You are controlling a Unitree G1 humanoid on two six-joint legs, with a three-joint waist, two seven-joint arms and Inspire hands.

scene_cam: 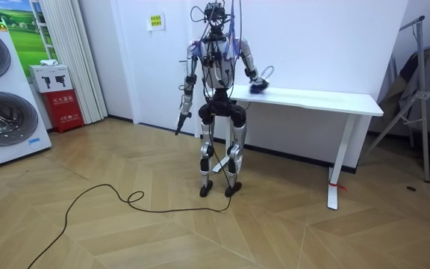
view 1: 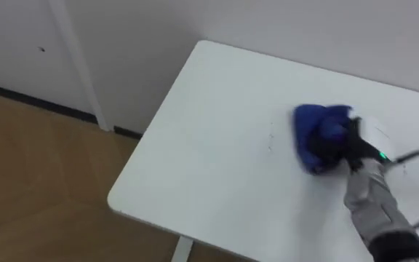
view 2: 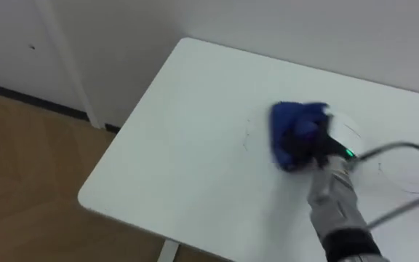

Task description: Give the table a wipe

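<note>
A crumpled blue cloth [view 1: 313, 131] lies on the white table [view 1: 209, 145], left of its middle. My right hand [view 1: 349, 148] comes in from the lower right and sits on the cloth's right side, dark fingers curled into the folds. In the right eye view the cloth [view 2: 289, 131] and the right hand [view 2: 326, 151] show the same way on the table [view 2: 188, 145]. In the room view I stand at the table's [scene_cam: 319, 99] end on the room view's left, right arm stretched to the cloth [scene_cam: 258, 87]. My left hand [scene_cam: 179, 123] hangs by my side.
The table's left edge and near corner [view 1: 115, 200] drop to wooden floor [view 1: 35, 175]; a white wall runs behind. Washing machines [scene_cam: 2, 97] and a red box [scene_cam: 64, 108] stand at the room view's left, a clothes rack [scene_cam: 424, 82] at its right.
</note>
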